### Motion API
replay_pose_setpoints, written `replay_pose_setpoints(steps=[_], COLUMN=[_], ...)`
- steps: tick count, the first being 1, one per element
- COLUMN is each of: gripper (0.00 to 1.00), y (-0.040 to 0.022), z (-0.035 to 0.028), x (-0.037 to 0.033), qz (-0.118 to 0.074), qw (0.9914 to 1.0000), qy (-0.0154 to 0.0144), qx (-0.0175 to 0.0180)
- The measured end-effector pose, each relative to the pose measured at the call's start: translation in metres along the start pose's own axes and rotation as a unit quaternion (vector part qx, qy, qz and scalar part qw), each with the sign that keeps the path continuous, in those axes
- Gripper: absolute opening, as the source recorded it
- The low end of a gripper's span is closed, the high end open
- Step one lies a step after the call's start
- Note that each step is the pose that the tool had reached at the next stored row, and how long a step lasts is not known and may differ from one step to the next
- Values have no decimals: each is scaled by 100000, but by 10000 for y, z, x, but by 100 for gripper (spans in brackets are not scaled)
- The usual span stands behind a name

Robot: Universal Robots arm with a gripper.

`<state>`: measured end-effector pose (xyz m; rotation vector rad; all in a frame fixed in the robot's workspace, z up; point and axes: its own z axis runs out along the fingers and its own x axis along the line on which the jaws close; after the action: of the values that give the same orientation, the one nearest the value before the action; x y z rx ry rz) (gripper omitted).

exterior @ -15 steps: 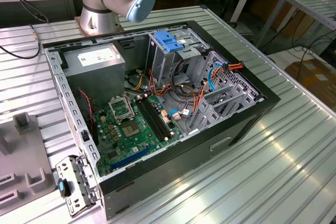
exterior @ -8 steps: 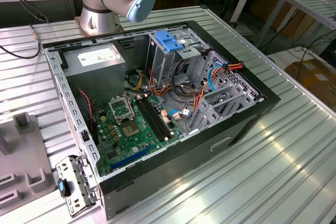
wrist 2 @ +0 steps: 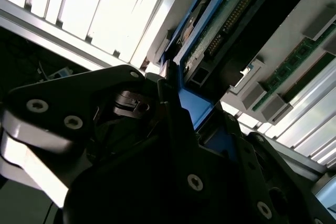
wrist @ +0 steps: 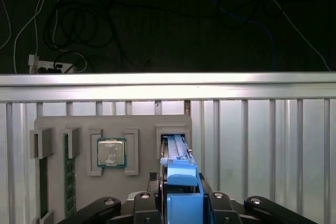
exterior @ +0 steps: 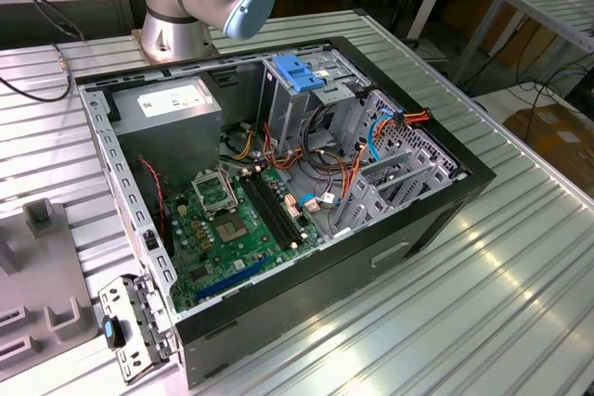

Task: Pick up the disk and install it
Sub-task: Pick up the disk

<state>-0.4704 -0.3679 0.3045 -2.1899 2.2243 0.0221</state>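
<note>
The ridged metal table (exterior: 520, 303) carries the open computer case (exterior: 325, 294). Away from the case, in the first wrist view, a grey parts tray (wrist: 142, 121) holds the disk (wrist: 176, 148) standing on edge in its slot, beside a processor chip (wrist: 111, 152). The gripper (wrist: 182, 187) sits at the disk's near end. Its fingers press on both faces of the blue rail with no gap showing, so it looks clamped on. The disk's long axis runs straight out from the fingers, into the slot.
</note>
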Motion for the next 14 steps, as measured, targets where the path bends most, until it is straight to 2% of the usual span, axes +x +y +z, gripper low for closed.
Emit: replay_pose_setpoints(steps=[14], gripper=[37], y=[-1], z=[-123], x=[-3], qz=[0], qw=[100000], qy=[-45], qx=[-3])
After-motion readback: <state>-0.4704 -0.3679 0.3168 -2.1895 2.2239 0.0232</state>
